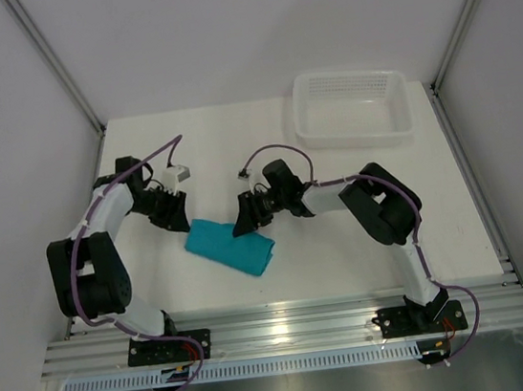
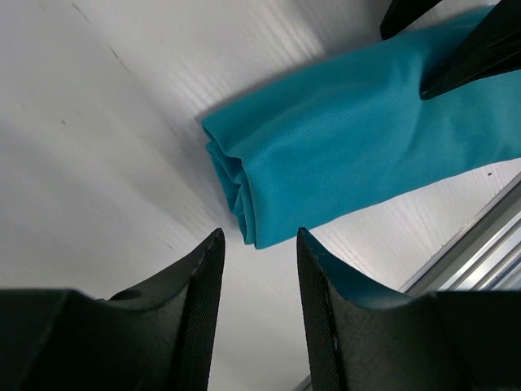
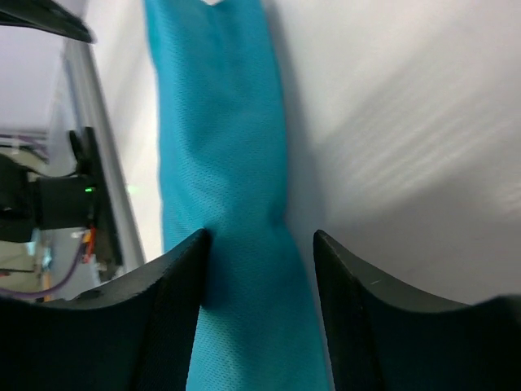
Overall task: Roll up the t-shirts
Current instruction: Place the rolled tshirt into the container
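On white flat table [image 1: 346, 252], between the arms | teal soft-fabric t-shirt [image 1: 230, 246] lies rolled, long axis far-left to near-right | right gripper [image 3: 260, 236] spread, straddles the roll, nearer | left gripper [image 2: 259, 240] spread, empty, just off left end

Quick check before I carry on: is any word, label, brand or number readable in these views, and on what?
None can be read.
The teal t-shirt shows plain fabric, with no neck label in view.
The white basket bears no print.
A green light glows on gear past the table edge; no lettering by it can be made out.
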